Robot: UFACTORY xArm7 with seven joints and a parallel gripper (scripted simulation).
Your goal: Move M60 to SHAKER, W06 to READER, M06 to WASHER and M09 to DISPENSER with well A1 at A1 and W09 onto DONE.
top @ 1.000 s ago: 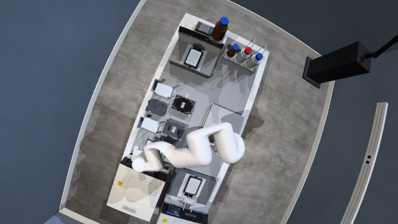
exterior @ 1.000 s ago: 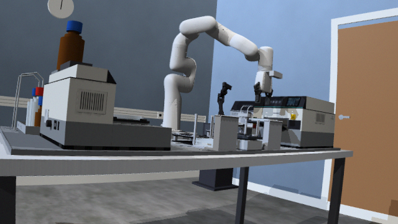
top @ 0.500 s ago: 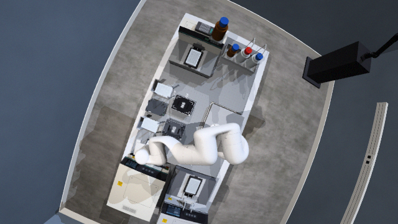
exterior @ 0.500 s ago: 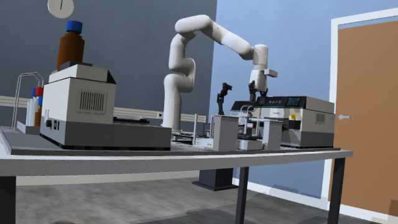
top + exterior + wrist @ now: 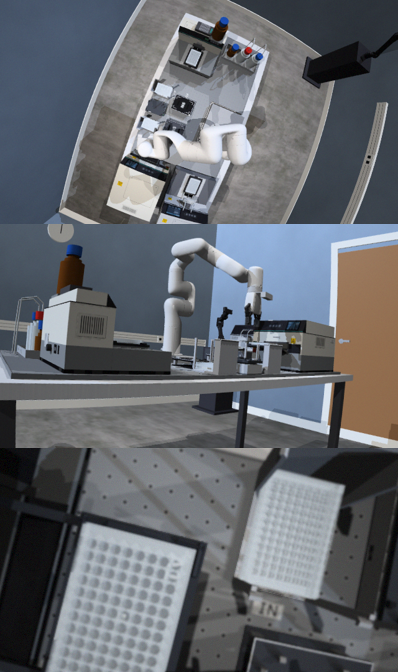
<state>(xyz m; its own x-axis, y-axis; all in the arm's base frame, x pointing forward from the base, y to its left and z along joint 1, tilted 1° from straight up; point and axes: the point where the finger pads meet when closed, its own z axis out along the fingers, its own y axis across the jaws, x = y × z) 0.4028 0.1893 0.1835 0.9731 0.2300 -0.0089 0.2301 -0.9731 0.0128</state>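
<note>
My gripper (image 5: 252,317) is open and empty. It hangs above the front of the beige instrument (image 5: 298,345) at the bench's right end. In the overhead view my wrist (image 5: 145,149) hides it. The wrist view looks straight down on a white well plate (image 5: 122,603) lying flat on that instrument's dark tray. The label at the plate's upper right corner is too blurred to read. Beside it, the top plate of the IN rack (image 5: 292,533) lies deep between the rack walls, above the IN label (image 5: 265,609). My fingers do not show in the wrist view.
Other plates sit in the far instrument (image 5: 193,57) and the near one (image 5: 192,185). Along the bench edge stand the IN rack (image 5: 149,124), a dark nest (image 5: 157,106) and another rack (image 5: 163,90). A black nest (image 5: 186,106) and bottles (image 5: 245,53) lie further in.
</note>
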